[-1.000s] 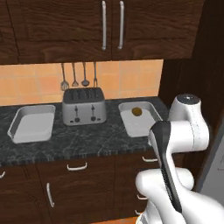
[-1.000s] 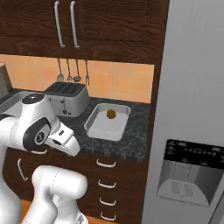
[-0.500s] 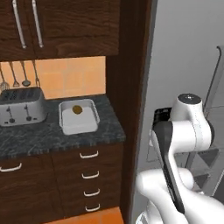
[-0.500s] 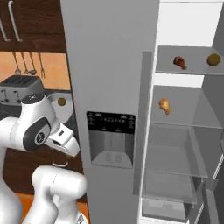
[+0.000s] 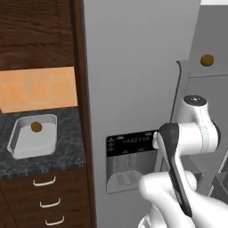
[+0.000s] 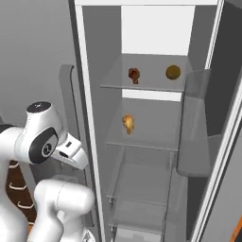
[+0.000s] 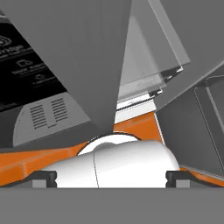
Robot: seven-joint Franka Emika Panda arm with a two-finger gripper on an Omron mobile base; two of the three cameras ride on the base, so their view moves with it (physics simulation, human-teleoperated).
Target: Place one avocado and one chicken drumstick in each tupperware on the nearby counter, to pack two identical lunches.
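Our gripper (image 7: 112, 177) hangs low with its jaws spread wide and nothing between them; in the hand view we see a dark fingertip (image 7: 43, 178) at each side, with orange floor (image 7: 140, 124) and the fridge's dispenser panel (image 7: 30, 83) beyond.

From the left base view we see one tupperware (image 5: 33, 136) on the counter (image 5: 67, 153), just left of the closed grey fridge door (image 5: 138, 80). One avocado (image 5: 36, 127) lies inside that tray, toward its back. We cannot find a drumstick in it. A second avocado (image 5: 206, 60) shows high up past the door's right edge.

From the right base view we look into the open fridge (image 6: 146, 142). On the top shelf (image 6: 146, 85) sit the reddish-brown drumstick (image 6: 134, 74) at the left and the avocado (image 6: 173, 72) at the right, well apart. On the shelf below lies the golden-tan drumstick (image 6: 127, 123), alone, toward the left side.

Our arm (image 6: 42, 142) stands outside the fridge, left of the open compartment, touching none of the food.
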